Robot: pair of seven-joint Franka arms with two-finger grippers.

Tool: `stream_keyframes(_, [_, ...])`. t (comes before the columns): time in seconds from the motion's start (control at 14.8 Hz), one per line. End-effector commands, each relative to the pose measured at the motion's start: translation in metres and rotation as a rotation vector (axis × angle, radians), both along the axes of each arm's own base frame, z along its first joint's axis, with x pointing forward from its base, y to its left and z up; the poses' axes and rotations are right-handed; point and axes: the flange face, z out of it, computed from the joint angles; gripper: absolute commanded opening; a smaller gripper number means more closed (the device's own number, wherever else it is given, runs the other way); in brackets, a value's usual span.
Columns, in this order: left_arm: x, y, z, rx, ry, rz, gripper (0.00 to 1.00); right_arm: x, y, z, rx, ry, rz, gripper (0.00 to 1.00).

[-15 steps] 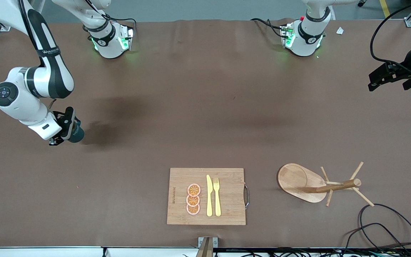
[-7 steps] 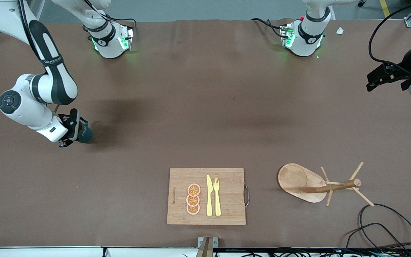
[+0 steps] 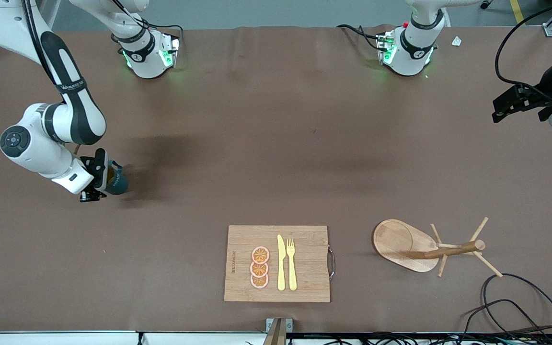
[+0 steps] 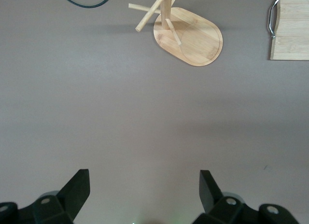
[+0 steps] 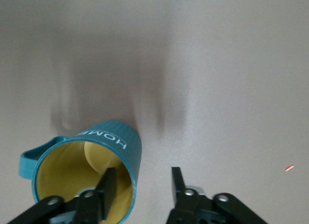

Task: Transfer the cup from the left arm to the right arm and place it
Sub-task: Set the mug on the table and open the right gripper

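Observation:
The cup is a small dark teal mug with a mustard inside, near the right arm's end of the table. In the right wrist view the cup shows its open mouth and loop handle. My right gripper straddles its rim. In the right wrist view the gripper has one finger inside the cup and the other outside, with a gap on each side of the wall, so it is open. My left gripper waits over the left arm's end of the table. In its own view it is open and empty.
A wooden peg rack lies on its oval base toward the left arm's end, near the front camera; it also shows in the left wrist view. A cutting board holds orange slices, a knife and a fork. Black cables lie by the rack.
My right arm has carried the cup a little toward the table's middle and lower. The cup's mustard inside now shows in the front view. The left gripper has barely shifted.

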Motion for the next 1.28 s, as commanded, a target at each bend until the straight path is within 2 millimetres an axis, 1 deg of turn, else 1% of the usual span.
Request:
stream_keyframes(0.0, [-0.006,0.001,0.007,-0.001,-0.012,-0.017,1.00,0.007,0.005,0.010,0.016,0.023,0.026,1.00])
stream_keyframes(0.14, [-0.006,0.003,0.009,-0.002,-0.016,-0.015,1.00,0.007,0.008,0.025,0.018,0.047,0.022,1.00])
stream_keyframes(0.27, [-0.007,0.004,0.009,-0.002,-0.016,-0.014,1.00,0.006,0.001,0.056,0.015,0.006,-0.008,1.00])
stream_keyframes(0.34, [-0.007,0.004,0.009,-0.002,-0.016,-0.014,1.00,0.005,-0.001,0.074,0.014,0.011,-0.052,1.00])
stream_keyframes(0.47, [-0.007,0.003,0.009,0.000,-0.016,-0.015,1.00,0.002,-0.004,0.125,0.013,0.049,-0.188,1.00])
stream_keyframes(0.61, [-0.006,0.001,0.007,0.000,-0.013,-0.020,1.00,0.007,-0.012,0.169,0.004,0.104,-0.347,1.00])
stream_keyframes(0.68, [-0.006,0.000,0.007,0.000,-0.013,-0.021,1.00,0.009,-0.019,0.188,0.000,0.115,-0.418,1.00])
stream_keyframes(0.74, [-0.006,-0.001,0.008,0.000,-0.015,-0.023,1.00,0.012,-0.021,0.206,-0.002,0.107,-0.482,1.00])
stream_keyframes(0.88, [-0.006,-0.002,0.007,0.000,-0.013,-0.024,1.00,0.014,-0.021,0.240,-0.009,0.091,-0.633,1.00])
stream_keyframes(1.01, [-0.008,-0.005,0.008,0.008,-0.014,-0.027,1.00,0.016,-0.021,0.260,-0.014,0.087,-0.778,1.00])
stream_keyframes(1.15, [-0.009,-0.012,0.008,0.014,-0.014,-0.042,1.00,0.014,-0.017,0.266,-0.012,0.096,-0.913,1.00])
stream_keyframes(1.22, [-0.010,-0.015,0.008,0.013,-0.013,-0.048,1.00,0.011,-0.011,0.274,-0.008,0.091,-1.010,1.00])
